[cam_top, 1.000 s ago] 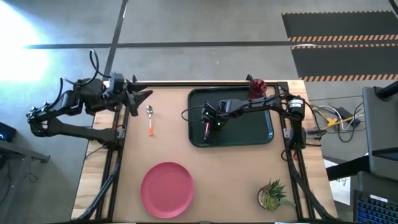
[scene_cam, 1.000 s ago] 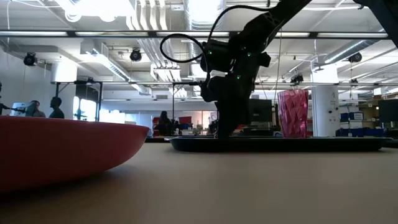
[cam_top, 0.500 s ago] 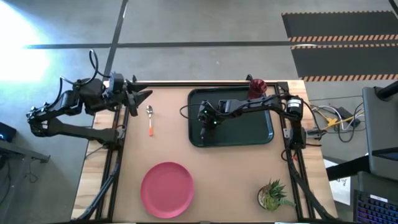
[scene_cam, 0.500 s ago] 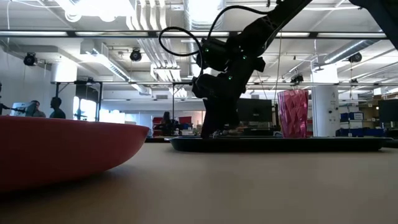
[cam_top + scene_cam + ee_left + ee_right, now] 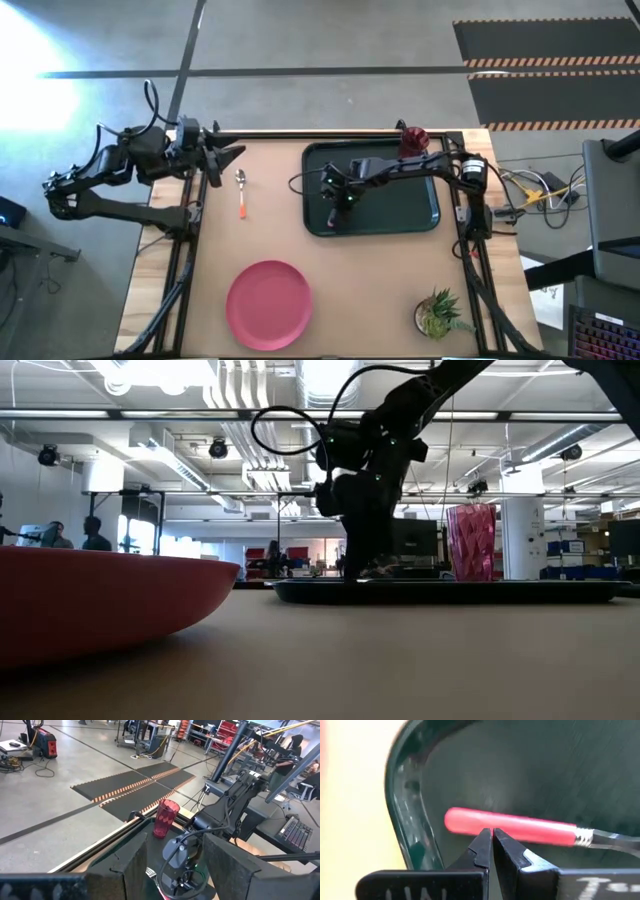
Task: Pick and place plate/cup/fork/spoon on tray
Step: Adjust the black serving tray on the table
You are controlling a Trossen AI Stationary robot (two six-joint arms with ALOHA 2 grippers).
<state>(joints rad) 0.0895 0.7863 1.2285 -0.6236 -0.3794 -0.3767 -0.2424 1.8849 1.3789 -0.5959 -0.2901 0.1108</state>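
Left gripper (image 5: 232, 152): waits at the table's far left edge; we cannot tell its fingers.
Orange-handled metal spoon (image 5: 241, 192): beside it, our likely next pick.
Right gripper (image 5: 491, 840): fingers nearly shut, empty; we lift straight up.
Pink-red-handled metal fork (image 5: 520, 828): lies inside the dark green rectangular tray (image 5: 420, 215), near its left rim.

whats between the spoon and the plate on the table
Nothing. In the high view only bare tabletop separates the spoon from the plate.

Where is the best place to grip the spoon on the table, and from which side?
Probably the orange handle of the spoon, near its middle, coming straight down from above. It lies flat on bare table, handle toward the plate, nothing beside it; jaws should close across the narrow handle.
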